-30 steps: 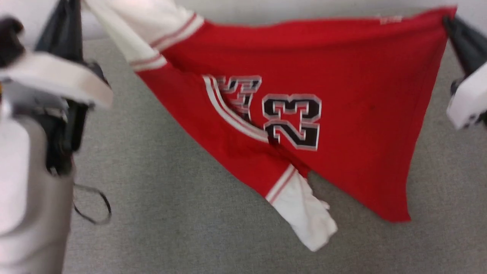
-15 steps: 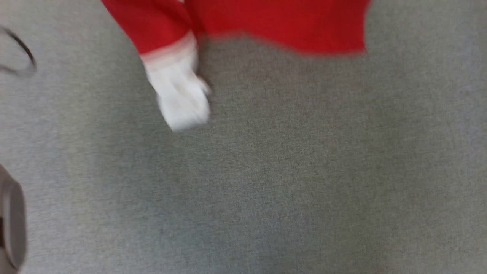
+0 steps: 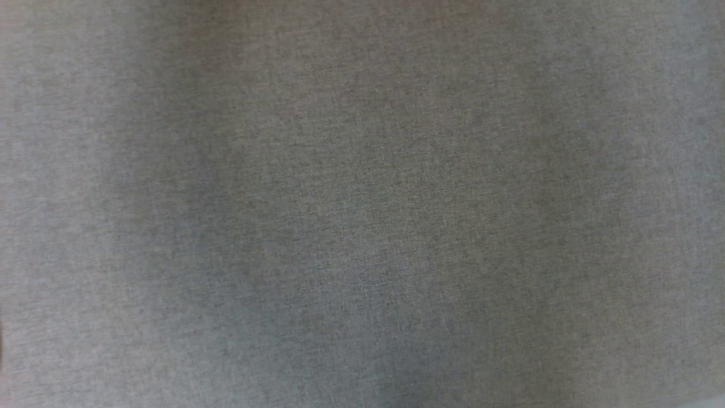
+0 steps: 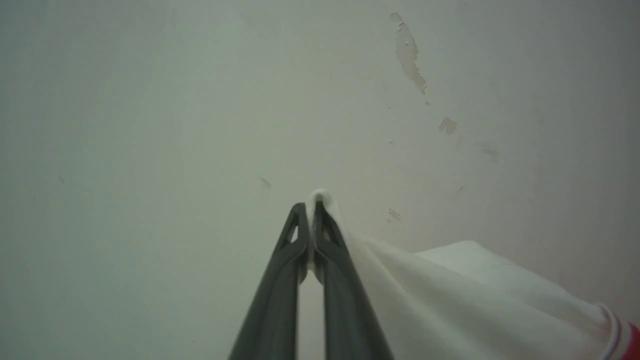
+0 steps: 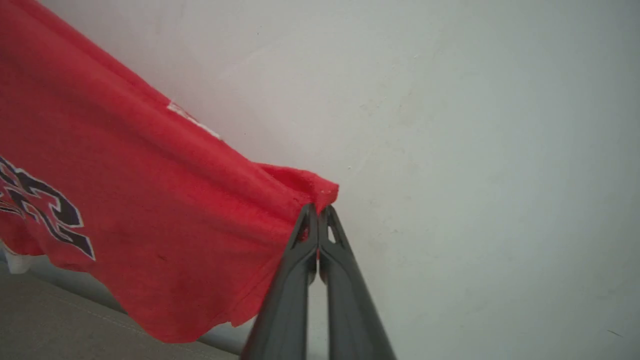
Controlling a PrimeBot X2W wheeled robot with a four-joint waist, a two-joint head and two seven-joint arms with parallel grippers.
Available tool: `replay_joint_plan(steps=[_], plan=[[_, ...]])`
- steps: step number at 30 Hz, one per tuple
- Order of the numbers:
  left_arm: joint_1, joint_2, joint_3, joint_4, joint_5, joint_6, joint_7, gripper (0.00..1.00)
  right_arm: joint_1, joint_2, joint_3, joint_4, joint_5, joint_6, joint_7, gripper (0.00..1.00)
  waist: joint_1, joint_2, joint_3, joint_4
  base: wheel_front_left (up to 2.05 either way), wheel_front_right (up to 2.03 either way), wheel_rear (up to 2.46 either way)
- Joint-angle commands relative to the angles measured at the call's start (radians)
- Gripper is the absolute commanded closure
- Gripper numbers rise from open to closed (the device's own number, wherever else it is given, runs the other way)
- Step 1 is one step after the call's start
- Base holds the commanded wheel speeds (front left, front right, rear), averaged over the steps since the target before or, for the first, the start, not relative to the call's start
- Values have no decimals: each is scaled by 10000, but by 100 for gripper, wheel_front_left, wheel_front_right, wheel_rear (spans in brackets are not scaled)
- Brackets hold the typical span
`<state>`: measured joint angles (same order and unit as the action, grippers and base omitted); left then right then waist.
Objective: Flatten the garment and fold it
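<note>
1. The counter (image 3: 362, 204): a flat grey woven cover, matte and slightly nubbly.
2. The garment (image 5: 150, 200): soft red jersey with black, white-outlined numbers. It hangs in the air above the counter, its long axis strung from hand to hand. Laying it flat likely means lowering both ends together.
3. The left hand (image 4: 311, 210): fingers closed on the limp white sleeve (image 4: 450, 300).
4. The right hand (image 5: 318, 212): fingers pinched tight on a red corner.

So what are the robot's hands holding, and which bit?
Both hold the garment. The left hand pinches the end of its white sleeve; the right hand pinches a red corner of the body.
</note>
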<state>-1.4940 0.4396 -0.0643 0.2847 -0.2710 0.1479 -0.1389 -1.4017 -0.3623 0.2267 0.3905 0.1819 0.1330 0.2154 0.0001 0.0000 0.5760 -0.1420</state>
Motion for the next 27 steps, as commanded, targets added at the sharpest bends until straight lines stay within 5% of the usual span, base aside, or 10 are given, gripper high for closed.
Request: replay_joint_plan(steps=[1,10,17,27], plan=[[531,133,-117,244,181,-86,74,100,345,77,121,192,167,-23,-93,100,-1,0,-175,120,0,0,0],[4001,452,-912,1475,-32,-781,1880,100,3173,151,1253,415,2008,-23,-128,100,-1,0,-1222,401,0,0,0],[7772,485,-1057,123,-1319,-1165,4590,100,6130,-270,1361,-384,3220,-23,373,100,-1,0,-2300,784,0,0,0],[13166,534,-814,-3237,-2693,-297,6846,100,9824,-149,80,-1452,3092,-23,855,100,-1,0,-3492,1045,0,0,0]])
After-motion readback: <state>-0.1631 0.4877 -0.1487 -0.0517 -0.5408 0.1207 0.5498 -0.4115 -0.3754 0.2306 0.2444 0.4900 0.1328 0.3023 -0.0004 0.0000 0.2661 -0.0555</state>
